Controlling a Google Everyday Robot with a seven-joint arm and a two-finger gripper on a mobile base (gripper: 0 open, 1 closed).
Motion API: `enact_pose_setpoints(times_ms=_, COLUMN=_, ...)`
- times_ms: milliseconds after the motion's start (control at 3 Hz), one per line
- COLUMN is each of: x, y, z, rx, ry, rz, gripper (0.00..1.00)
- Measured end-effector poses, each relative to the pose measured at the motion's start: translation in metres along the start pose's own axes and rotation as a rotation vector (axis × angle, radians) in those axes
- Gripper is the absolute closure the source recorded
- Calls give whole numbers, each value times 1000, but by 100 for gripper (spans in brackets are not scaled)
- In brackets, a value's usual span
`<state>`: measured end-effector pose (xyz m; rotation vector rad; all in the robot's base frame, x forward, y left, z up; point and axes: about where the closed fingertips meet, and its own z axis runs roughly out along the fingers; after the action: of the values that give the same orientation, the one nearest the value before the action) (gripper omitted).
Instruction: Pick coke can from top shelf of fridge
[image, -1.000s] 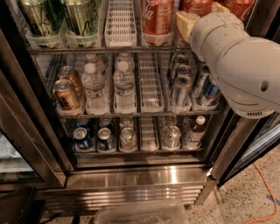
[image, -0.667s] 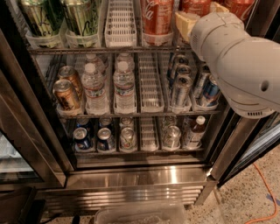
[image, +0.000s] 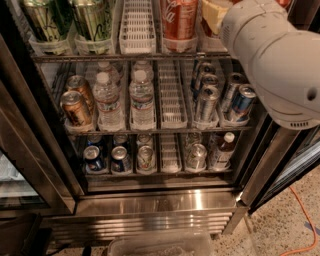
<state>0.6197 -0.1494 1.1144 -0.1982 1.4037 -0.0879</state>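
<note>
Looks into the fridge (image: 150, 202), its steel sill well below the hand (image: 212, 17). Sees a bulky white arm (image: 275, 60) at upper right, hiding most of the hand. Finds the top shelf (image: 135, 56) running just under the hand, white lane trays on it. Puts the hand at the upper edge, only a cream part showing; cannot tell whether spread or pressed together. Spots the coke can (image: 179, 17) upright on that shelf, just left of the hand. Notes green-gold cans (image: 92, 20) farther left and water bottles (image: 142, 97) below.
</note>
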Motion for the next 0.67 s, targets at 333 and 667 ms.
enact_pose_setpoints(times_ms=333, x=-16, y=-5, z=-4, rx=17, ry=-33, rz=12, gripper=100)
enact_pose_setpoints(times_ms=667, x=-20, y=-13, z=-12, rx=39, ry=-38, rz=24, gripper=100)
